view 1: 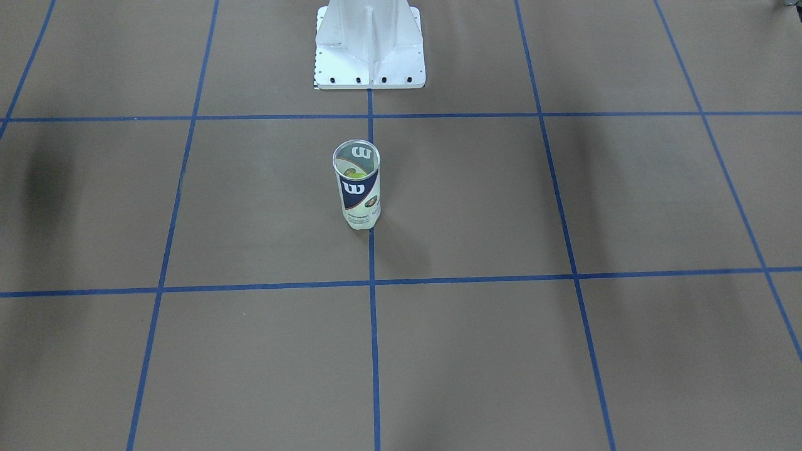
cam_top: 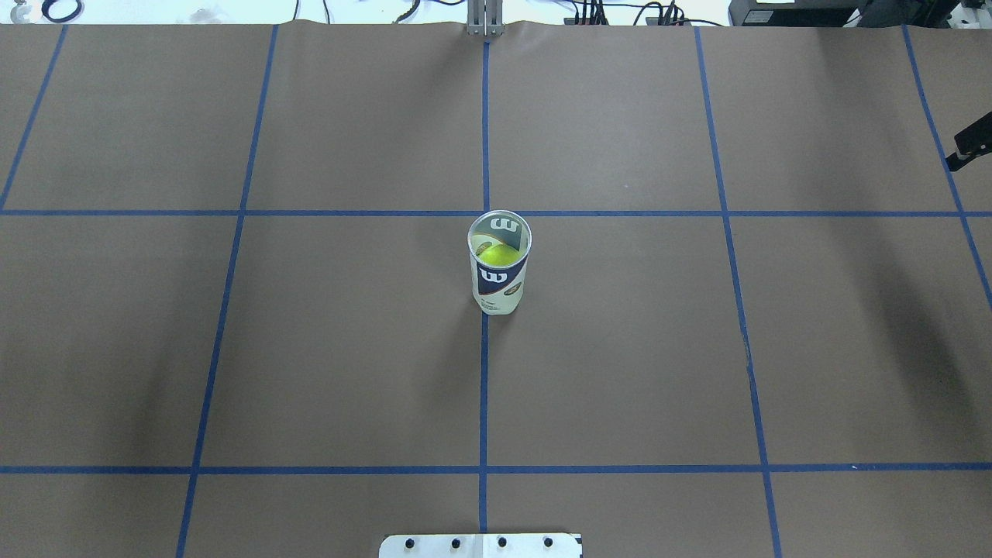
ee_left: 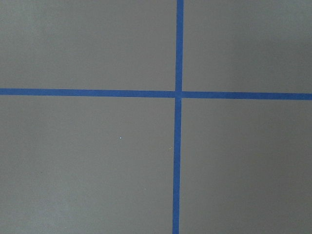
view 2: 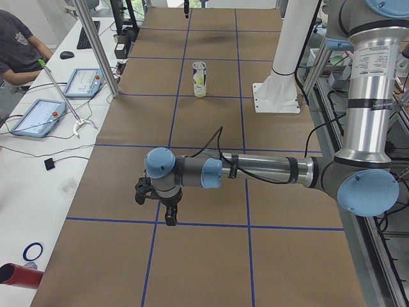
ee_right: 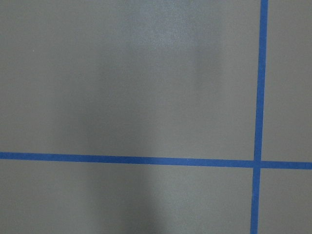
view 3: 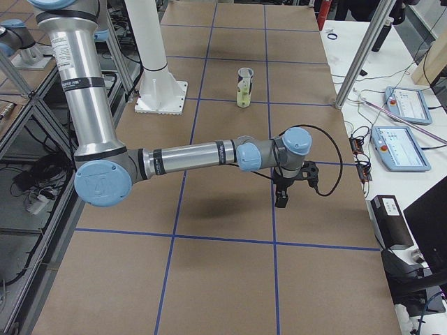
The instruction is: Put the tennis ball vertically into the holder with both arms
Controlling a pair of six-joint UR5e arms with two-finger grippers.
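Observation:
The holder (cam_top: 500, 283) stands upright at the table's middle, on a blue tape line, also seen in the front view (view 1: 360, 194) and both side views (view 2: 199, 80) (view 3: 244, 87). The yellow-green tennis ball (cam_top: 498, 254) sits inside it, below the silver rim. Neither arm touches it. My left gripper (view 2: 170, 217) hangs pointing down over the table's left end, far from the holder. My right gripper (view 3: 281, 199) hangs the same way over the right end. I cannot tell whether either is open or shut. Both wrist views show only brown paper and blue tape.
The white base plate (view 1: 369, 56) stands behind the holder on the robot's side. A side bench holds tablets (view 2: 83, 80) and cables, with a seated person (view 2: 16, 45) beside it. A metal post (view 3: 360, 59) rises at the table's operator edge.

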